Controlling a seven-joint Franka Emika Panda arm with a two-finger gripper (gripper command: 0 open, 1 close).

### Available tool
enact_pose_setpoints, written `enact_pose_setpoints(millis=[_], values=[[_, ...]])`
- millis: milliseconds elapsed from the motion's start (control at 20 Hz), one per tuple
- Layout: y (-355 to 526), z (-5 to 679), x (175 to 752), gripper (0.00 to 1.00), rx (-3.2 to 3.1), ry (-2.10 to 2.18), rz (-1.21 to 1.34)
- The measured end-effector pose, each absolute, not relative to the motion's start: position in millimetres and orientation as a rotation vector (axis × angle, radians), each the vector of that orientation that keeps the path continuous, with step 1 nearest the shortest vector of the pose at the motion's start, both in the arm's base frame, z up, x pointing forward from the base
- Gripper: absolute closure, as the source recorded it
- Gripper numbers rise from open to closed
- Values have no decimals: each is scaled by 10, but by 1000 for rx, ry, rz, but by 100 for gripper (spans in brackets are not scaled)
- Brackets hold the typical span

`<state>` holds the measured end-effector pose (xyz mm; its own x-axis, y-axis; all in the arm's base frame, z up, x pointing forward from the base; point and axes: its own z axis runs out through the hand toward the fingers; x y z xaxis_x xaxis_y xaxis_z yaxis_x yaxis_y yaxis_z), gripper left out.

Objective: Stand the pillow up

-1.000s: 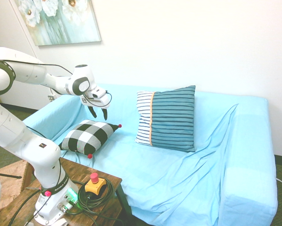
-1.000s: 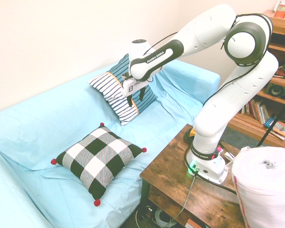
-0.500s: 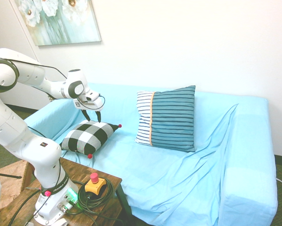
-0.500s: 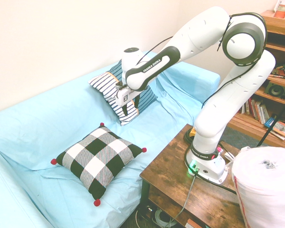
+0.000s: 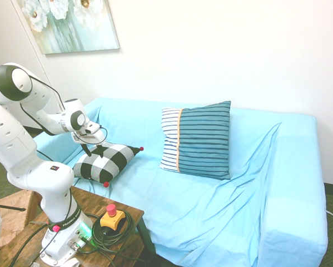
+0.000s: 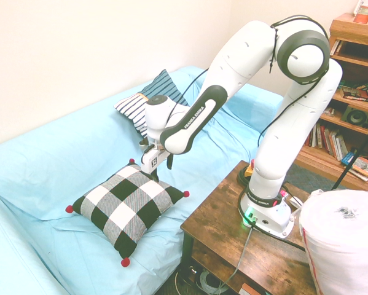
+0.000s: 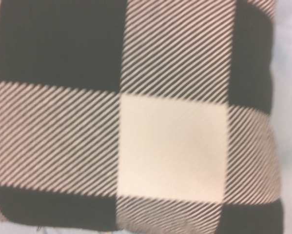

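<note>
At the lower left of the first exterior view, the wooden table carried the yellow-and-red stop button, nearest that camera, probably kept there for quick reach. Beyond it, left of centre, the checked pillow lay on its broad face on the sofa seat, red pom-poms at its corners. Flat like that it was stable, so it needed an edge raised, not a nudge.

My gripper was over the pillow's far part, pointing down, fingers spread with nothing pinched. Contact with the cloth: couldn't tell. Wrist view was mostly check, with a pale strip of sofa past one edge. I read this as lining up a pinch near the border, since the soft middle would give little to tip it by.

Further back, right of centre, the striped pillow leaned upright on the sofa back, which gave it support. The checked one probably needed the same. Next call: get lower, close on a fold, raise and tilt. Risk: cloth slipping out, or the pillow flopping flat on release.

Farthest, upper left: flower painting, on the wall, irrelevant.
</note>
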<state>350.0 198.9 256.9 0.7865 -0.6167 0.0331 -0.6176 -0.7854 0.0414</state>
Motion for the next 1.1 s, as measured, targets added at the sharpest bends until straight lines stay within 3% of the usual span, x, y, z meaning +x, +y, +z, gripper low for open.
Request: enact_pose_setpoints(millis=[550, 1100], values=[[2578, 1605, 2945, 0, 2877, -1009, -1], [3046, 865, 2913, 0, 2895, -1041, 9]])
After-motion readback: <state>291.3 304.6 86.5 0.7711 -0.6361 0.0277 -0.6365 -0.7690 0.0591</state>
